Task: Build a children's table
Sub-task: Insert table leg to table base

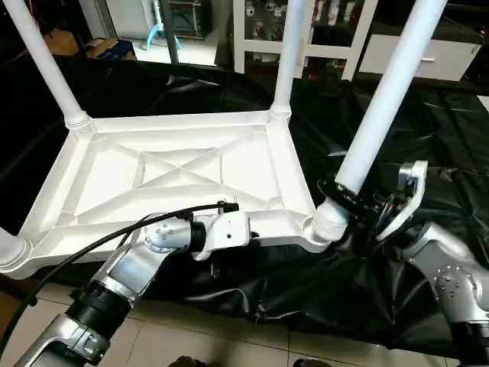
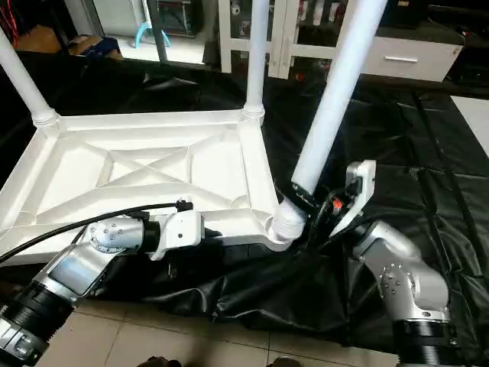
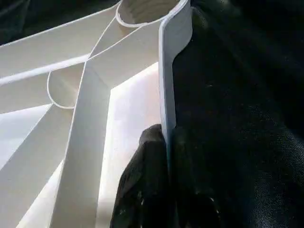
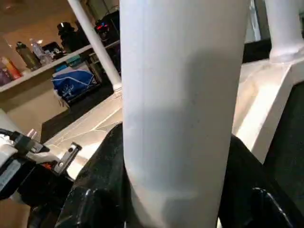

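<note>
Right gripper (image 4: 178,190): its two black fingers (image 4: 99,190) press against opposite sides of a white tube leg (image 1: 386,99), closed around its lower end just above the near right corner socket (image 1: 330,222) of the table top (image 1: 176,180). This leg is seated in the socket but leans away to the upper right rather than standing straight. The silver right forearm (image 1: 447,279) rises from the lower right corner of the eye views.

Left gripper (image 3: 164,190): its black fingers (image 3: 142,180) are clamped on the thin near rim (image 3: 168,85) of the top — one finger inside the rim, the other outside against the black sheet (image 1: 397,145). In the eye views the gripper's white wrist housing (image 1: 225,229) sits at the middle of the near edge, with a black cable (image 1: 99,241) running back along the left forearm (image 1: 126,279).

Children's table: the top lies upside down on the black sheet, X-ribbed underside facing up. Further legs stand in other sockets — one at the far left corner (image 1: 46,65), one at the far right corner (image 1: 286,57) — and the base of another shows at the near left corner (image 1: 9,252), at the edge of the left eye view.

Surroundings: a white cabinet (image 1: 306,30) with shelves stands beyond the sheet; tiled floor (image 1: 229,336) lies below the near edge.
</note>
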